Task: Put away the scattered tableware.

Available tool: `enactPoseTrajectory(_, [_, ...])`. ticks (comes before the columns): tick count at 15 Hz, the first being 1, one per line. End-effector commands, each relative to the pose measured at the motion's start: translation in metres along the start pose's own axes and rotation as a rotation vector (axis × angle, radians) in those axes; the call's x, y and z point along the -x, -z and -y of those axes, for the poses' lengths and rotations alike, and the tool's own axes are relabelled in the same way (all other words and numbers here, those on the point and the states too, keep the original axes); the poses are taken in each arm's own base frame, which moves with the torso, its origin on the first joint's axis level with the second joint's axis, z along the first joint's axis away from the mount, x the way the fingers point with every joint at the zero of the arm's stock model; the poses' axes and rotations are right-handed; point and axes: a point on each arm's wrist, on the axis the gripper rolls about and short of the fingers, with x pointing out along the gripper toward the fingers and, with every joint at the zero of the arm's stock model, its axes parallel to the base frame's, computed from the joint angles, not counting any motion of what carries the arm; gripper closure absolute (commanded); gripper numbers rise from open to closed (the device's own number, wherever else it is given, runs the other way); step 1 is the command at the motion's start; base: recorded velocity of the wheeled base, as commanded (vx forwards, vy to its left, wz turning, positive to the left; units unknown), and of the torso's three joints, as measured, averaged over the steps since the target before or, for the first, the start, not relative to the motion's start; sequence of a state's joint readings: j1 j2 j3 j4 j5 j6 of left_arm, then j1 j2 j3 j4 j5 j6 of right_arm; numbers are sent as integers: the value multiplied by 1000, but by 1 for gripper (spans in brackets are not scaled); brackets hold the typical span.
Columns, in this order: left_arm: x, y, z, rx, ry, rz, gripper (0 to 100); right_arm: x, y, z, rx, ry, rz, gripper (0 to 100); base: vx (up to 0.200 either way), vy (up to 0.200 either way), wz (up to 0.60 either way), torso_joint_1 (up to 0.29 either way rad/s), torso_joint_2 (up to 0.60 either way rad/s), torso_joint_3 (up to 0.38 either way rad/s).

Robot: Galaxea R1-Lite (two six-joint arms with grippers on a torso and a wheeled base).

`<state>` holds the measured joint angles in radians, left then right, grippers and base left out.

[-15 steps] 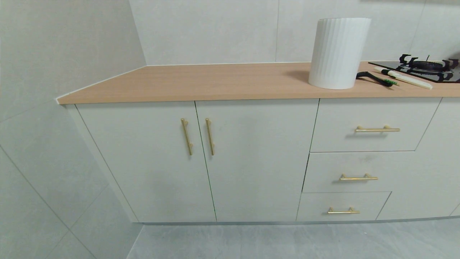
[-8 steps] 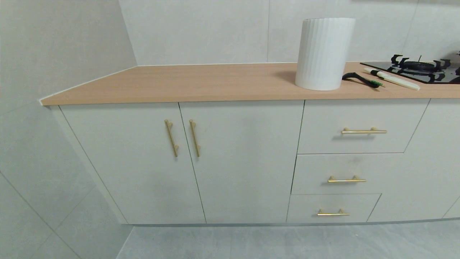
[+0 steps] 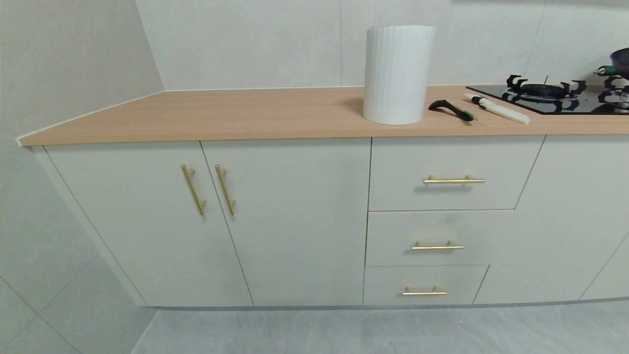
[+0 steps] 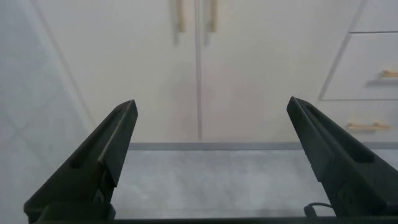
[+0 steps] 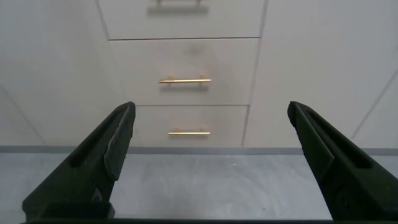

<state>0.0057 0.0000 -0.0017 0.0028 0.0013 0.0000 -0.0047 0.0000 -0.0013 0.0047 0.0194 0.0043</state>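
While my left gripper (image 4: pixel 210 107) and right gripper (image 5: pixel 210 107) hang open and empty, I should face the white knife (image 3: pixel 497 108) at upper right before reaching.

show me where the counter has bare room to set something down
The big free patch is the wooden counter from the side wall to the white ribbed container. Crowded past the container: a black-handled tool and a white utensil lie close together beside the hob, leaving just a thin strip along the front edge.

Pot (image 3: pixel 620 55) cut by right edge, black utensil (image 3: pixel 448 107) too small to identify
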Motion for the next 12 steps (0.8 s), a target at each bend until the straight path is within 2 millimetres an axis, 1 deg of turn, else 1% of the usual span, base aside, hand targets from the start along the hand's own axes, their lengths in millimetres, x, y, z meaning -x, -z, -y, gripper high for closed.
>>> enactPoseTrajectory(1, [0,0,0,0,-1,-2,0,0,0,0,0,-1,-1,0,0,-200,0,7,2,-2])
enactPoseTrajectory(3, [0,0,0,2,-1,0,0,0,0,0,1,-1,-3,0,0,-200,0,0,0,0])
enactPoseTrajectory(10, [0,0,0,0,-1,-2,0,0,0,0,3,1,-3,0,0,0,0,0,0,0])
enactPoseTrajectory(12, [0,0,0,2,-1,-2,0,0,0,0,3,1,-3,0,200,0,0,5,2,2])
